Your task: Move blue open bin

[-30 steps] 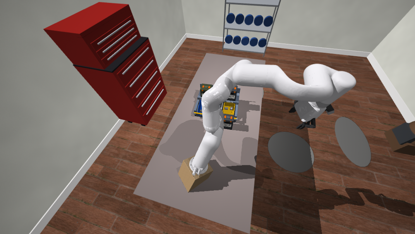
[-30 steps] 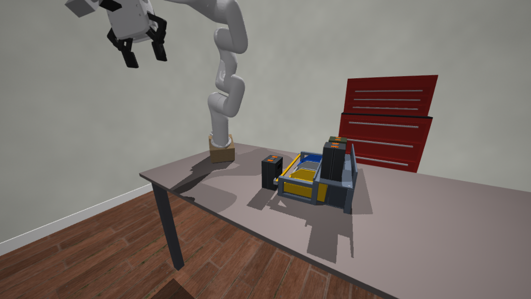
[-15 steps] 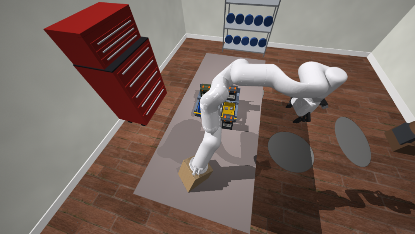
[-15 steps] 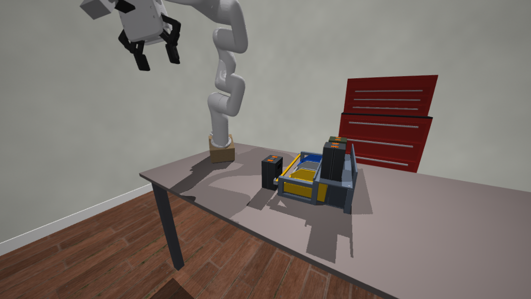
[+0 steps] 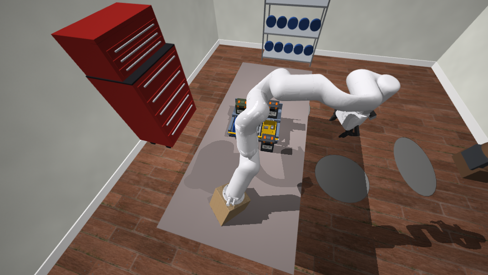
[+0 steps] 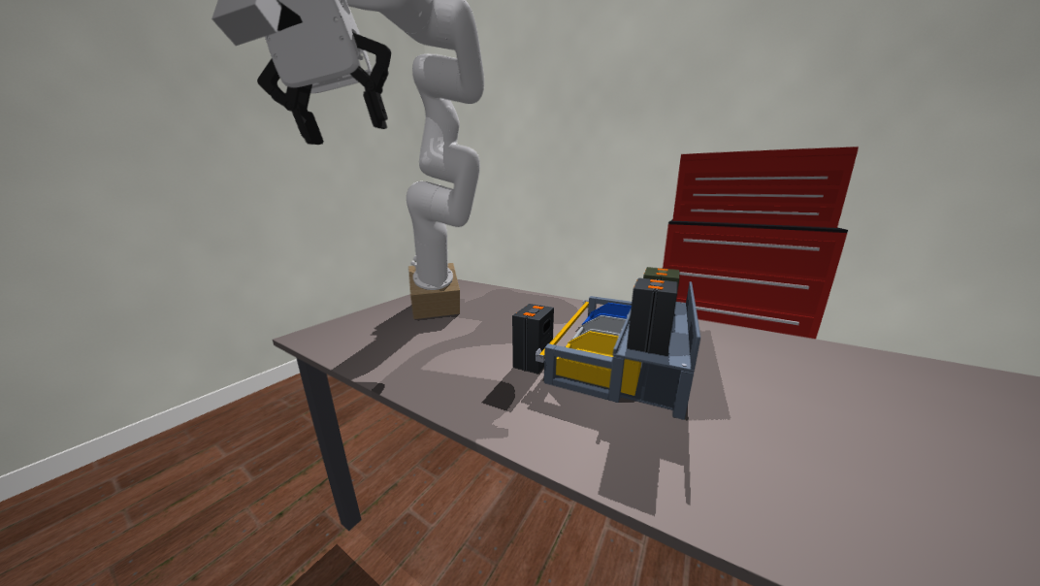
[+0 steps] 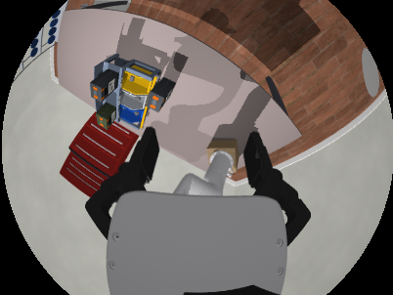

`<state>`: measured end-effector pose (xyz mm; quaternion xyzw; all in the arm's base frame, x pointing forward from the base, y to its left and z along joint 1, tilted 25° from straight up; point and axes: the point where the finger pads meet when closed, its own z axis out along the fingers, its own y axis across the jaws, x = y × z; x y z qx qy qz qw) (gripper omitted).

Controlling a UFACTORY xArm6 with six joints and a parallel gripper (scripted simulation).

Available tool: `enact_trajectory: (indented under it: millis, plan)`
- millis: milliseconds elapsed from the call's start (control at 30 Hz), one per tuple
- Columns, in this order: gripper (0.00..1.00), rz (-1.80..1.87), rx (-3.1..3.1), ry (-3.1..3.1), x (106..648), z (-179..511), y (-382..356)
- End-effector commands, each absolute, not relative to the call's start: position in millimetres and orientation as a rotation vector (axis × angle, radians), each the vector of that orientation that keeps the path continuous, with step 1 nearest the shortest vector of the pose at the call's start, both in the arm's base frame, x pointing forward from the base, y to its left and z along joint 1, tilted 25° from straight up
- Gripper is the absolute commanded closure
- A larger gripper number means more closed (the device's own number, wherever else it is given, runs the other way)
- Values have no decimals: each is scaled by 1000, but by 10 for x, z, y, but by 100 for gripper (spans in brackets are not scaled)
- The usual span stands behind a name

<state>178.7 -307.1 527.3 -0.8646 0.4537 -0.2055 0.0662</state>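
We see three open bins on the blue-grey shelf [image 5: 280, 126] [image 6: 579, 388] [image 7: 112, 88]: one blue [image 5: 234, 125] [image 6: 609, 311] [image 7: 132, 116], one grey [image 6: 608, 325] [image 7: 133, 101], one yellow [image 5: 269, 127] [image 6: 593, 341] [image 7: 138, 84]; our one black-fingered gripper [image 5: 353, 124] [image 6: 344, 129] [image 7: 201, 140] hangs wide, empty.

Pale, mottled grey-green walls [image 5: 30, 119] [image 6: 568, 87] [image 7: 39, 195] meet a reddish-brown brick-patterned floor [image 5: 129, 218] [image 6: 218, 466] [image 7: 288, 29] along a white baseboard [image 5: 99, 191] [image 6: 146, 434] [image 7: 293, 156]. In the top view, a red tool chest [image 5: 150, 78] [image 6: 757, 240] [image 7: 100, 151] with rows of silver handles and a black ledge fills the upper left; the exterior view puts it at right. A grey metal shelving rack [image 5: 292, 35] carries two rows of dark blue discs [image 5: 292, 23] at the top view's upper centre. Two round grey discs [image 5: 341, 178] lie lower right, with a brown box [image 5: 469, 170] at the right edge. Strong light throws hard-edged shadows across the floor.
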Motion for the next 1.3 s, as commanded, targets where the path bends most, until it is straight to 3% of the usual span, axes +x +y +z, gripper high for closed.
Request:
enact_trajectory:
  millis: [0,233,400,800,967,1267]
  plan:
    - [0,-617,-2631,1314,1904,5284,-3016]
    - [0,-617,-2631,1314,1904,5284,-3016]
    - [0,-588,-2712,1051,2338,5284,-2687]
    - [0,-588,-2712,1051,2338,5284,-2687]
    - [0,-556,-2769,786,2712,5284,-2292]
    - [0,-556,-2769,786,2712,5284,-2292]
